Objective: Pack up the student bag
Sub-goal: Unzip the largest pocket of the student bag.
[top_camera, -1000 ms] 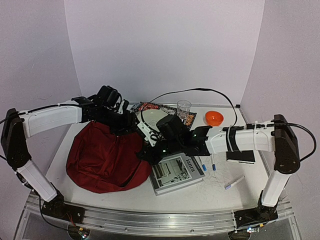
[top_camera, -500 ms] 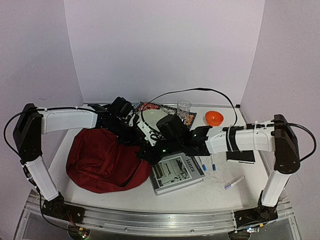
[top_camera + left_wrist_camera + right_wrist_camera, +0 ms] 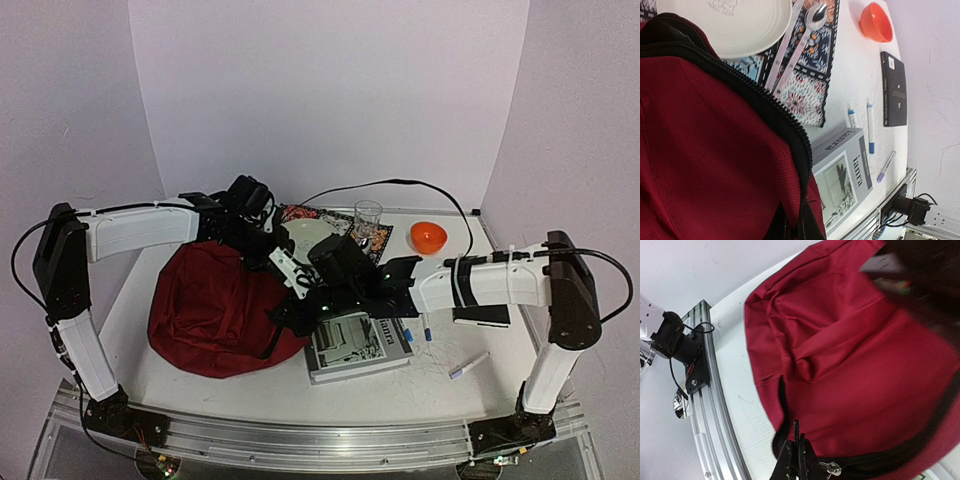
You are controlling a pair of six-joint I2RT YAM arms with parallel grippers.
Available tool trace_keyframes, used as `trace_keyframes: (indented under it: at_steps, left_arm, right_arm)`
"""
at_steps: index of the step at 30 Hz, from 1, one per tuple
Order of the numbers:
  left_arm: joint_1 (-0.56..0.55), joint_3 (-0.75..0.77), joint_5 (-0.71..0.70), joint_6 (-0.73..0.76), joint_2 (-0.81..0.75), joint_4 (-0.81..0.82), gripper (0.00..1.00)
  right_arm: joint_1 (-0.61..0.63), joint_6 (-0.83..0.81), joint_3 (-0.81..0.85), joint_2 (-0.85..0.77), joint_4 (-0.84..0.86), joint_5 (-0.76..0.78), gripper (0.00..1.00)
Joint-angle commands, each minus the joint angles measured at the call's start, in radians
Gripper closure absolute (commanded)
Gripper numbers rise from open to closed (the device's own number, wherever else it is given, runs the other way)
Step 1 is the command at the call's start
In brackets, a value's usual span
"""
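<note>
Okay, my left jaws and right jaws both pinch the zipper rim of the student bag (image 3: 215,310), slumped left on the tabletop (image 3: 440,392), book (image 3: 360,345) and pens (image 3: 427,328) not yet packed.

Wht table (image 3: 435,385), red bag (image 3: 215,310), book (image 3: 355,345), placemat (image 3: 805,95), bowl (image 3: 428,236)

The student bag (image 3: 705,150) fills the left side, its black zipper (image 3: 765,97) running diagonally. Just past that zipper, a white plate (image 3: 735,25) and a spoon (image 3: 815,17) lie on a patterned placemat (image 3: 807,92). A grey book (image 3: 845,172) sits beside the bag's lower edge. Farther from the bag, an orange bowl (image 3: 876,22), a flat black rectangular item (image 3: 894,87) and blue-capped pens (image 3: 870,127) rest on the tabletop (image 3: 855,70).
</note>
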Motion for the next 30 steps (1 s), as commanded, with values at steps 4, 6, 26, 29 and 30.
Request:
trace_keyframes:
  at_steps: [4, 6, 26, 29, 30]
  left_arm:
    - [0.054, 0.114, -0.049, 0.01, 0.006, 0.054, 1.0]
    - [0.071, 0.115, -0.05, 0.011, -0.002, 0.054, 1.0]
    - [0.155, -0.054, -0.001, 0.063, -0.151, 0.055, 1.0]
    - [0.155, -0.074, -0.004, 0.071, -0.172, 0.056, 1.0]
    - [0.155, -0.08, 0.0, 0.072, -0.176, 0.056, 1.0]
  right_arm:
    - [0.093, 0.034, -0.017, -0.016, 0.035, -0.008, 1.0]
    - [0.112, 0.043, -0.016, -0.006, 0.039, -0.006, 1.0]
    - [0.161, 0.089, 0.031, -0.031, 0.038, 0.121, 0.71]
    - [0.16, 0.11, 0.046, -0.049, 0.009, 0.162, 0.59]
    - [0.158, 0.121, 0.049, -0.057, -0.002, 0.18, 0.54]
